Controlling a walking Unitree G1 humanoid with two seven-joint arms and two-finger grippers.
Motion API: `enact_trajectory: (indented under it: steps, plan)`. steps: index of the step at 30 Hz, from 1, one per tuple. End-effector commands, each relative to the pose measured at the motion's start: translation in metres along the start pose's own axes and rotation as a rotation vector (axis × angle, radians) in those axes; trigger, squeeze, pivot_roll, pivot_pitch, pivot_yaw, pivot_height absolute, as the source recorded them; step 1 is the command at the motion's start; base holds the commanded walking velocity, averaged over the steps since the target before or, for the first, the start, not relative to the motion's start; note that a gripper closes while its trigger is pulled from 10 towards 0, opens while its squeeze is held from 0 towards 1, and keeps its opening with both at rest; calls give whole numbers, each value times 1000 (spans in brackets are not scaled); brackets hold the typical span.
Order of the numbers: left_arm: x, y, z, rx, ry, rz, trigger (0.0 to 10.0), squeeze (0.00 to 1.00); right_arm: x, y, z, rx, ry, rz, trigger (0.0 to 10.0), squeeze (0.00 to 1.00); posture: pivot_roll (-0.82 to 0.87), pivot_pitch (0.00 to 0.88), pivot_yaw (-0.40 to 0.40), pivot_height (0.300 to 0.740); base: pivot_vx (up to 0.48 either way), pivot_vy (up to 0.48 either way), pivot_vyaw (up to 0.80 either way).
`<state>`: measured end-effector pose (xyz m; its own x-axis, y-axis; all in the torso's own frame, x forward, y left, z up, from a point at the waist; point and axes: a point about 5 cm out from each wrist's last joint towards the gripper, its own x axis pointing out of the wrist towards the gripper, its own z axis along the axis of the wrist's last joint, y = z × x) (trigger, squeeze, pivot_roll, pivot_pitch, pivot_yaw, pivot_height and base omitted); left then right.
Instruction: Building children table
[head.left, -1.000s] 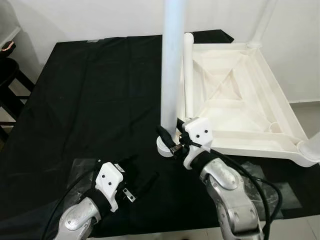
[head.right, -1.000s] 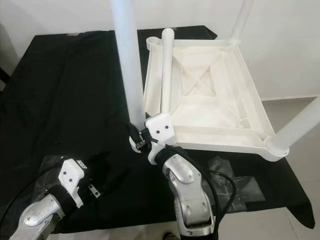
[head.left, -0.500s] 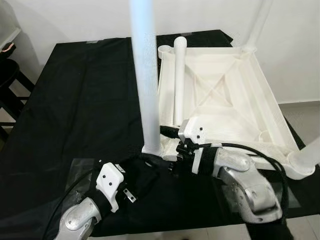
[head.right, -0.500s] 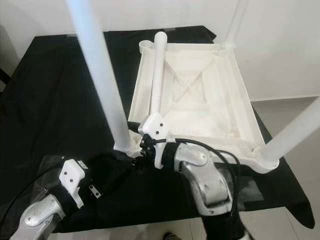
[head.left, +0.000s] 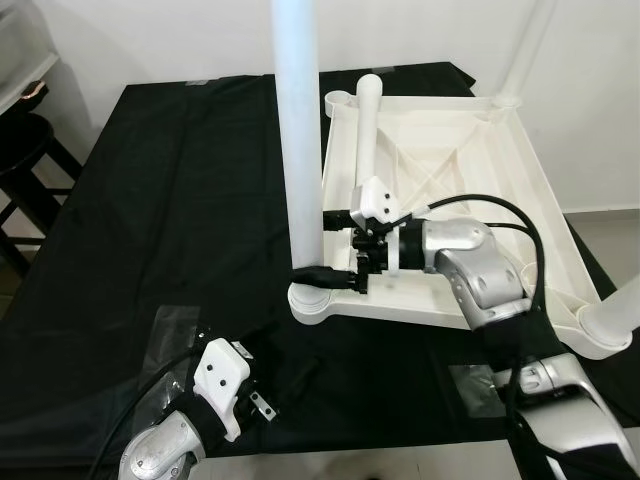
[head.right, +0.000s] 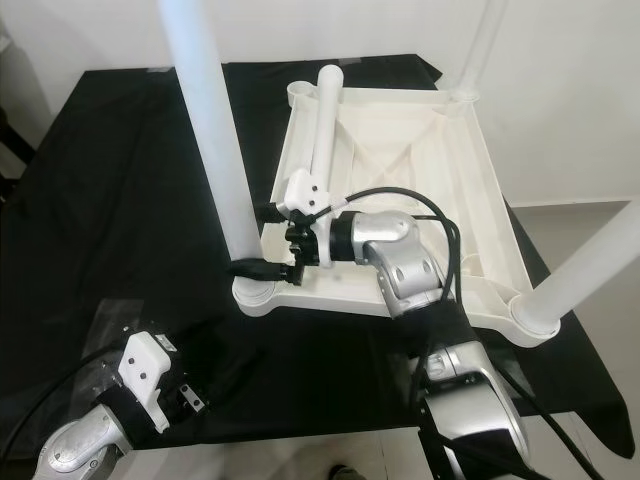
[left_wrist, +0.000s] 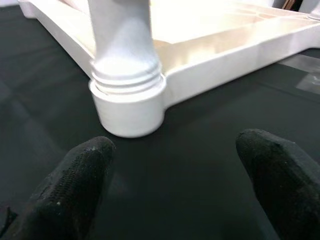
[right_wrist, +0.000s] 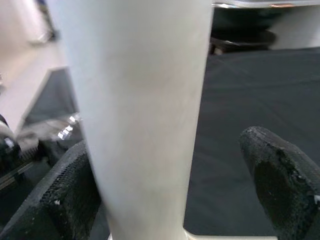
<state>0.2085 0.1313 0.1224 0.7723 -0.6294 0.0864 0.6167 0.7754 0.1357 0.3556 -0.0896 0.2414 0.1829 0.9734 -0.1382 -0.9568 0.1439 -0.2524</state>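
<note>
Now upright in the near-left corner socket (head.left: 318, 298) of the upturned tabletop (head.left: 470, 150) on the counter (head.left: 180, 200), long axis vertical: table leg (head.left: 300, 130), straddled low by spread right gripper (head.left: 335, 275); left gripper (left_wrist: 170, 200) nearer, apart, idle.

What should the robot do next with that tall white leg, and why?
Probably close the right gripper on the upright leg and turn it to screw it in. Its fingers straddle the leg just above the corner socket of the upside-down tabletop, and the leg's ribbed end still shows above the socket.
</note>
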Motion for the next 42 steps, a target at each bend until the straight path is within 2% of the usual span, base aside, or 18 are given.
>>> enact_trajectory:
  steps: [1,5,6,15,21,24,25,26,27,28,29,30,34,37,38,39,40,42]
  plan:
    - [-4,-3,-3,-5,30,-8,10000,0,2,1,-4,14,-34,47,10000,0,83,271,-6,740,0,0,0]
    - [-7,-6,-1,-9,32,-11,10000,0,7,1,-3,24,-53,109,10000,0,90,281,-10,740,0,0,0]
    - [-8,-8,0,-13,33,-9,10000,0,13,1,-5,17,-39,141,0,0,97,292,-14,740,0,0,0]
    - [-7,-10,2,-15,33,-1,10000,0,12,-3,-7,13,-36,155,0,0,87,301,-30,740,0,0,0]
    - [-3,-9,2,-19,26,4,10000,0,1,1,-19,23,-11,64,0,0,46,296,-39,740,0,0,0]
    - [-2,-8,2,-19,25,4,10000,0,3,20,-32,54,-10,-54,0,0,31,299,-43,740,0,0,0]
    - [-2,-7,2,-18,25,5,10000,0,16,39,-42,115,-35,-248,0,0,23,296,-45,740,0,0,0]
    - [-2,-6,2,-17,25,5,10000,0,23,67,-53,219,-21,-488,0,0,28,297,-42,740,0,0,0]
    - [-2,-6,2,-17,25,5,10000,0,23,67,-53,219,-21,-488,0,0,28,297,-42,740,0,0,0]
    - [-2,-5,2,-16,26,7,10000,0,23,94,-61,282,10,-629,0,0,26,303,-33,740,0,0,0]
    - [-2,-5,2,-16,26,7,10000,0,23,94,-61,282,10,-629,0,0,26,303,-33,740,0,0,0]
    - [-2,-3,2,-14,27,8,10000,0,20,111,-64,291,40,-711,0,0,12,301,-16,740,0,0,0]
    - [0,2,0,-11,32,3,10000,0,17,107,-66,234,54,-738,0,0,-2,271,9,740,0,0,0]
    - [4,7,-3,6,40,-17,10000,0,28,96,-58,229,5,-690,0,0,4,249,13,740,0,0,0]
    - [5,8,-4,9,40,-12,10000,0,31,98,-54,238,6,-680,1020,0,7,239,17,740,0,0,0]
    - [5,9,-4,12,40,-5,10000,0,33,99,-51,237,13,-651,4706,0,9,237,18,740,0,0,0]
    - [6,10,-4,13,40,-1,10000,0,35,100,-48,240,12,-615,10000,0,11,233,21,740,0,0,0]
    - [6,10,-5,14,39,1,10000,0,36,103,-44,252,11,-604,10000,0,11,233,21,740,0,0,0]
